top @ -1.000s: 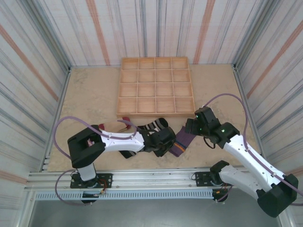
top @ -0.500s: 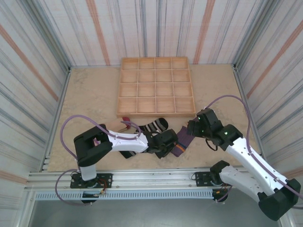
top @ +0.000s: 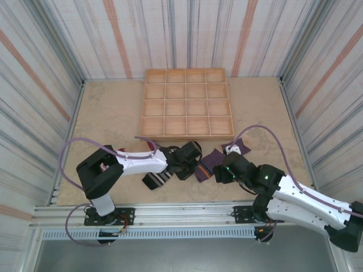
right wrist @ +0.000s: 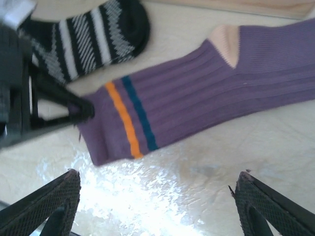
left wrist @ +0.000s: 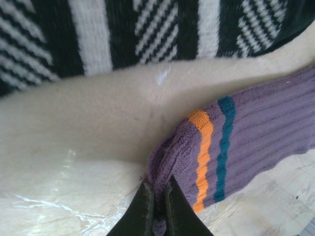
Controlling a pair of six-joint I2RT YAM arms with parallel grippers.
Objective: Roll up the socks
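Observation:
A purple sock (top: pixel 207 168) with an orange and a teal stripe lies flat near the table's front. My left gripper (left wrist: pixel 157 201) is shut on the edge of its cuff. In the right wrist view the same sock (right wrist: pixel 206 93) shows its tan heel, and the left gripper (right wrist: pixel 83 110) pinches its cuff corner. My right gripper (right wrist: pixel 157 206) hangs open over the bare table just in front of the cuff, touching nothing. The black-and-white striped sock (left wrist: pixel 123 34) lies just to the left, running under the left arm (top: pixel 142 164). A maroon bit of a third sock (top: pixel 150 144) peeks out behind that arm.
A wooden tray (top: pixel 187 137) of small compartments stands at the back centre, its front rim close behind the socks. Striped walls close the table on three sides. The left arm's purple cable (top: pixel 74 147) loops over the left part of the table.
My left gripper has shut on the purple sock's cuff and drawn it slightly left. The right arm has swung down and left toward the cuff, its jaws narrowing a little.

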